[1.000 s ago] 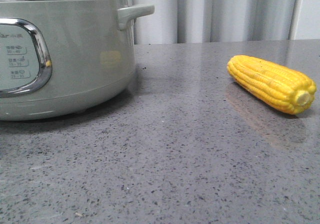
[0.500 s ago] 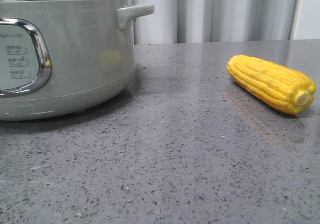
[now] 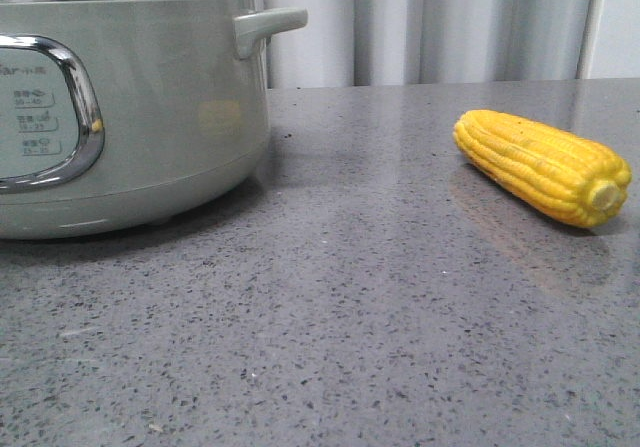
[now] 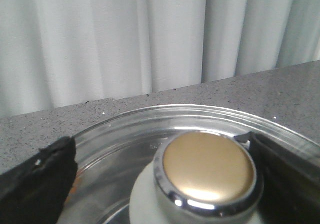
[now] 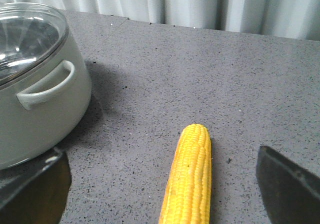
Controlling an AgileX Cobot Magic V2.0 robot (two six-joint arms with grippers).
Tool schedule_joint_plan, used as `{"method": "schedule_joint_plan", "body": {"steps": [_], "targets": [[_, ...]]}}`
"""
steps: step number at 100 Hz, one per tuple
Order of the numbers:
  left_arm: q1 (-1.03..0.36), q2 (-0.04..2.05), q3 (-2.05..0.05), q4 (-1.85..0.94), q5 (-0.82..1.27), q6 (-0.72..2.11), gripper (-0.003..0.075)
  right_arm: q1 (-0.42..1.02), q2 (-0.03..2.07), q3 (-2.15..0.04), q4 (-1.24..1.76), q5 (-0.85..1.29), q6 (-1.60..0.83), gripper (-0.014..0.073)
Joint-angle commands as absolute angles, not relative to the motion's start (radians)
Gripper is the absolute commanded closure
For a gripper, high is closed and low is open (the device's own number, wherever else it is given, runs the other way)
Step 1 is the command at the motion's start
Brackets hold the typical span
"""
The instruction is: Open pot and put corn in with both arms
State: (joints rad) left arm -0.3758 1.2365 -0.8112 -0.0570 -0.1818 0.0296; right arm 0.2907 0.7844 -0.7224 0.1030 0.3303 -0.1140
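Note:
The pale green pot (image 3: 150, 117) stands at the left of the grey table with its glass lid (image 4: 125, 139) on. My left gripper (image 4: 160, 184) is open above the lid, its black fingers (image 4: 35, 184) on either side of the gold, chrome-rimmed lid knob (image 4: 207, 166); the right-hand finger is very close to the knob. The yellow corn (image 3: 545, 167) lies on the table at the right, its stub end toward the front. My right gripper (image 5: 162, 189) is open above it, one finger on each side of the cob (image 5: 192, 179), and holds nothing. Neither gripper shows in the front view.
The pot's side handle (image 3: 268, 25) sticks out toward the corn, and also shows in the right wrist view (image 5: 47, 88). Grey speckled tabletop (image 3: 350, 297) lies between pot and corn. White curtains (image 3: 430, 22) hang behind the table's far edge.

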Motion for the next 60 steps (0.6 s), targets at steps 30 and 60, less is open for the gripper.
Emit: {"method": "schedule_joint_plan", "body": {"steps": [30,60], "targets": [[-0.412,1.277,-0.884,-0.061,-0.223,0.029,0.0183,0.284,0.787,-0.761,0.093,0.291,-0.128,-0.0042],[-0.412,1.277,-0.884,-0.061,-0.221,0.029,0.0512,0.284,0.787,-0.761,0.095,0.325,-0.128,-0.0042]]}}
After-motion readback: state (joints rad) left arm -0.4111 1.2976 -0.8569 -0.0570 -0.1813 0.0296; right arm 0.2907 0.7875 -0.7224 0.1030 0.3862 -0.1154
